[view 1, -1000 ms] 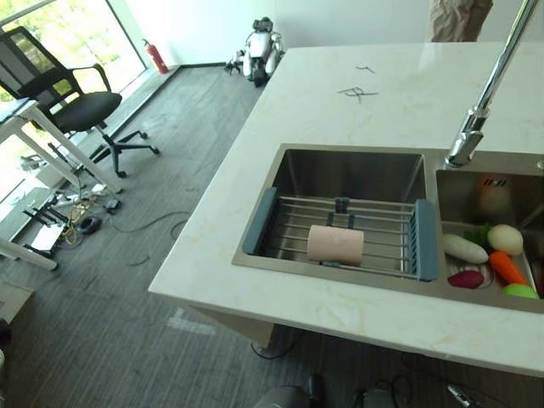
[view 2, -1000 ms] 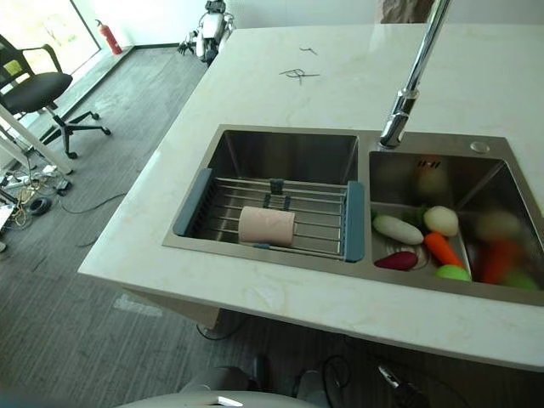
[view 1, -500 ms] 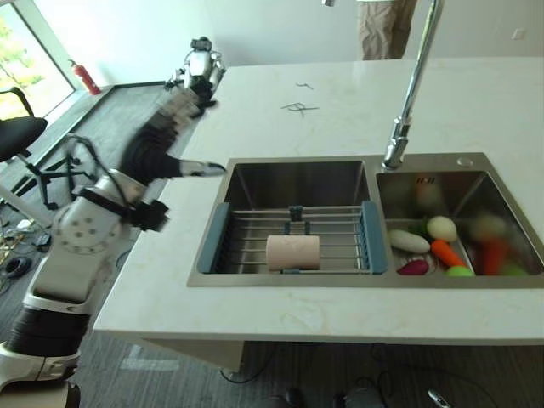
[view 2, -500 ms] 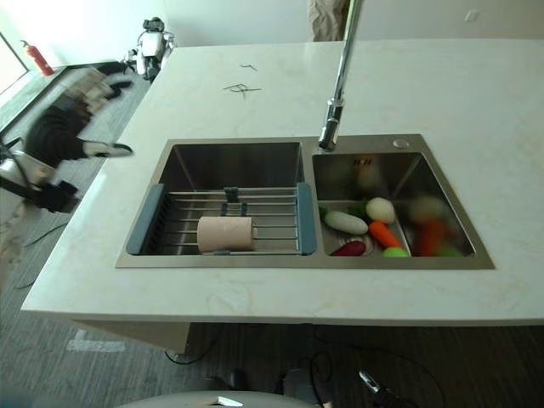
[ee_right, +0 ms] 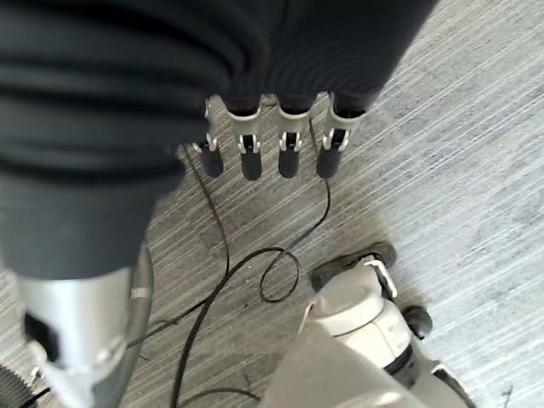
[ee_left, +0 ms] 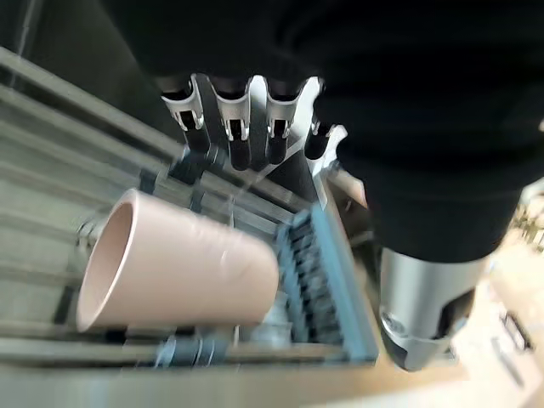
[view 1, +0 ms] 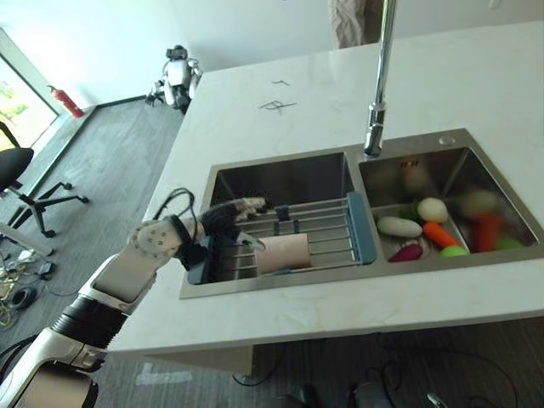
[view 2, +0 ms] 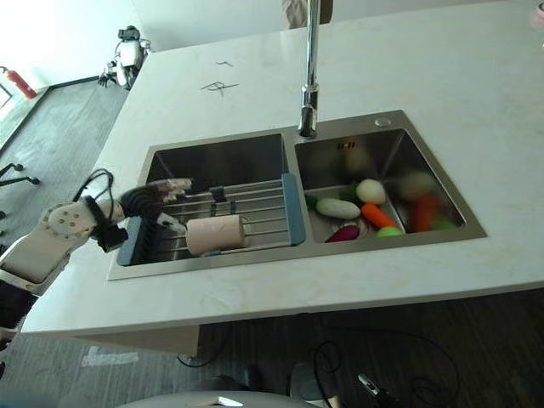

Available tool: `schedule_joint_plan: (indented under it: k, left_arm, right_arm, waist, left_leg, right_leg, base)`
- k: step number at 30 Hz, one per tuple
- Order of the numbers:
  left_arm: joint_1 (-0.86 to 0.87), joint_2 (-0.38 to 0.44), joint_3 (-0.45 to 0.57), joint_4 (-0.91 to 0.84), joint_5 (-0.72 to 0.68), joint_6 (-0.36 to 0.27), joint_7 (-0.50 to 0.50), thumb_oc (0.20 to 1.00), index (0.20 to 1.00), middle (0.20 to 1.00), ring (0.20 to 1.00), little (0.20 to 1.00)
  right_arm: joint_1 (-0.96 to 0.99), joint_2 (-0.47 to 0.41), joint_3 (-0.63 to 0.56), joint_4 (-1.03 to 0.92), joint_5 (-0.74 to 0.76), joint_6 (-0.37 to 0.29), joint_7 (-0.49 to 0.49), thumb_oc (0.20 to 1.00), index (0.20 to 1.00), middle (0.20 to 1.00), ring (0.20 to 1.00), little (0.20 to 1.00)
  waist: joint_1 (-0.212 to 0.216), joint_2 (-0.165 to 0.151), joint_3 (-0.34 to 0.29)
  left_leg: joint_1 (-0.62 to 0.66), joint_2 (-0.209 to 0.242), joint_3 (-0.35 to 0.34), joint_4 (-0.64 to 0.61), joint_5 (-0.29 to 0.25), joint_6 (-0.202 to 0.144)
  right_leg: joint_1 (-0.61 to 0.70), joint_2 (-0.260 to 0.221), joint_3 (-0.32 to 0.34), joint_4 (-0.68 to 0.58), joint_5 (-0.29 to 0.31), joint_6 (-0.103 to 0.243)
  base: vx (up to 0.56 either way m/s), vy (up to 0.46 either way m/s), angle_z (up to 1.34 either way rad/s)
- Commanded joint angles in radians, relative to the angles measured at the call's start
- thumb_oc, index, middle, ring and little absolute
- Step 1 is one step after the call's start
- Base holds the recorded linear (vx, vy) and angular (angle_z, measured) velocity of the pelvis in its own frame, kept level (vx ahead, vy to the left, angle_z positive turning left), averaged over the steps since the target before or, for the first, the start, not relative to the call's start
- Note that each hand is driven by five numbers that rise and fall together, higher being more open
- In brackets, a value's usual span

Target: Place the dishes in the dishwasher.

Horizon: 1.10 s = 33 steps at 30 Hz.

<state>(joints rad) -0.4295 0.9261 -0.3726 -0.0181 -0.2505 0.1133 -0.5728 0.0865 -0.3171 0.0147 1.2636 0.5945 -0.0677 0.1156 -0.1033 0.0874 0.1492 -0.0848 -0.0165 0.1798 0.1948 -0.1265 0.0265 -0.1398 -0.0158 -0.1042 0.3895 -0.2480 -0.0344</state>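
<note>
A pale pink cup [view 1: 285, 252] lies on its side on a wire rack [view 1: 360, 228] with blue-grey ends, set across the left basin of the steel sink [view 1: 280, 283]. My left hand [view 1: 223, 219] hovers over the rack's left end, just left of the cup, open with its fingers [ee_left: 246, 127] straight and not touching it. In the left wrist view the cup [ee_left: 170, 272] lies past the fingertips, its mouth turned away from the blue end piece. My right hand [ee_right: 289, 144] hangs open over the grey floor.
The right basin holds toy vegetables: a white radish [view 1: 398, 226], a carrot [view 1: 440, 234] and others. A tall faucet [view 1: 379, 81] rises behind the sink. A person [view 1: 350, 17] stands beyond the counter. On the floor are a small robot [view 1: 176, 73] and an office chair [view 1: 15, 174].
The camera has shifted. My left arm has come down from above the counter's left edge to the rack's left end, close to the cup. The cup has stayed put.
</note>
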Motion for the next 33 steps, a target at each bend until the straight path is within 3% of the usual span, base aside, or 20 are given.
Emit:
schedule_joint_plan:
  k: [1, 17, 19, 33]
  left_arm:
    - [-0.089, 0.032, 0.014, -0.054, 0.091, -0.046, 0.002, 1.0, 1.0, 1.0, 1.0, 1.0]
    - [-0.121, 0.03, -0.004, -0.059, 0.155, -0.088, 0.086, 1.0, 1.0, 1.0, 1.0, 1.0]
    - [-0.121, 0.024, 0.003, -0.052, 0.11, -0.066, 0.081, 1.0, 1.0, 1.0, 1.0, 1.0]
    - [-0.155, 0.031, -0.052, -0.048, 0.196, -0.075, 0.073, 1.0, 1.0, 1.0, 1.0, 1.0]
  right_arm:
    - [-0.007, -0.022, -0.001, -0.007, 0.037, -0.017, 0.006, 1.0, 1.0, 1.0, 1.0, 1.0]
    - [0.001, -0.014, 0.005, -0.031, 0.065, -0.022, 0.001, 1.0, 1.0, 1.0, 1.0, 1.0]
    - [0.004, -0.012, 0.004, -0.036, 0.068, -0.027, 0.006, 1.0, 1.0, 1.0, 1.0, 1.0]
    - [-0.005, -0.014, 0.011, -0.046, 0.083, -0.029, -0.002, 1.0, 1.0, 1.0, 1.0, 1.0]
  waist:
    - [-0.007, -0.015, -0.012]
    - [-0.022, -0.011, 0.01]
    - [-0.025, -0.012, 0.014]
    - [-0.038, -0.003, 0.033]
  left_leg:
    - [-0.023, 0.068, -0.018, 0.105, -0.098, -0.061]
    - [-0.037, 0.063, -0.011, 0.105, -0.099, -0.057]
    - [-0.039, 0.063, -0.01, 0.105, -0.099, -0.057]
    - [-0.054, 0.058, -0.011, 0.105, -0.096, -0.055]
  right_leg:
    - [-0.004, -0.088, 0.043, -0.09, 0.109, 0.172]
    - [-0.029, -0.089, 0.058, -0.09, 0.117, 0.176]
    - [-0.033, -0.088, 0.061, -0.09, 0.119, 0.175]
    - [-0.059, -0.082, 0.085, -0.09, 0.126, 0.175]
  base:
    - [0.0, 0.0, 0.0]
    - [0.0, 0.0, 0.0]
    - [0.0, 0.0, 0.0]
    - [0.01, -0.01, -0.05]
